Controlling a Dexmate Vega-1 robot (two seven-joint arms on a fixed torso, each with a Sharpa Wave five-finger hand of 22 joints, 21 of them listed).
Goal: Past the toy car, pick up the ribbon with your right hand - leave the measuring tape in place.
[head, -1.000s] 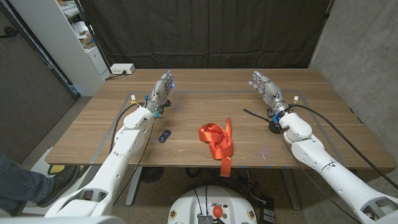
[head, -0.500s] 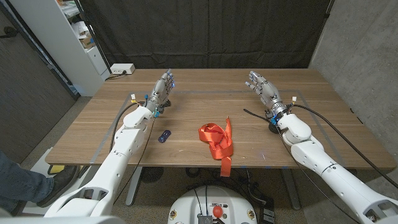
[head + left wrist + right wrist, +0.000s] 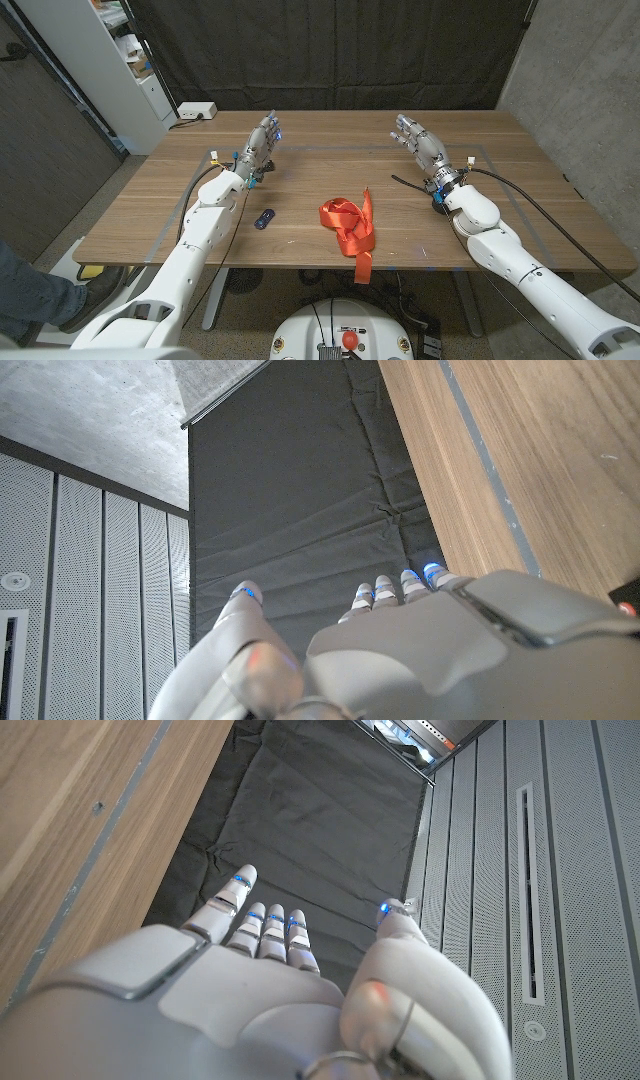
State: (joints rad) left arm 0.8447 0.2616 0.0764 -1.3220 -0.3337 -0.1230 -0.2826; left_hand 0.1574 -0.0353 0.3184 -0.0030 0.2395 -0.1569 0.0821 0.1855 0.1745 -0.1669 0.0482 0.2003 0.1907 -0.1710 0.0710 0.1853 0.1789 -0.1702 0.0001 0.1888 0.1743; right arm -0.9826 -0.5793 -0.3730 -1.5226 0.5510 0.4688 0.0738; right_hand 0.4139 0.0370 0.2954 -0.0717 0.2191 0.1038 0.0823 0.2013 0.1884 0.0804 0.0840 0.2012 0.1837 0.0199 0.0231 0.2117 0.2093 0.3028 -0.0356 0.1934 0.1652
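Observation:
An orange-red ribbon (image 3: 348,226) lies crumpled near the table's front edge, at the middle. A small blue toy car (image 3: 264,218) sits just left of it. A black measuring tape (image 3: 438,202) with a thin strip pulled out lies at the right, partly hidden under my right wrist. My right hand (image 3: 418,143) is held over the table beyond and to the right of the ribbon, fingers straight and apart, holding nothing; the right wrist view shows its palm (image 3: 260,980). My left hand (image 3: 262,140) is raised at the far left, fingers extended, empty (image 3: 400,650).
The wooden table (image 3: 320,160) carries thin grey tape lines. A white power strip (image 3: 195,111) lies on its far left corner, next to a white shelf (image 3: 120,60). A black curtain hangs behind. A person's leg and shoe (image 3: 40,290) show at the lower left.
My right hand has shifted slightly to the left, toward the table's middle. The left arm, ribbon, car and tape have stayed put.

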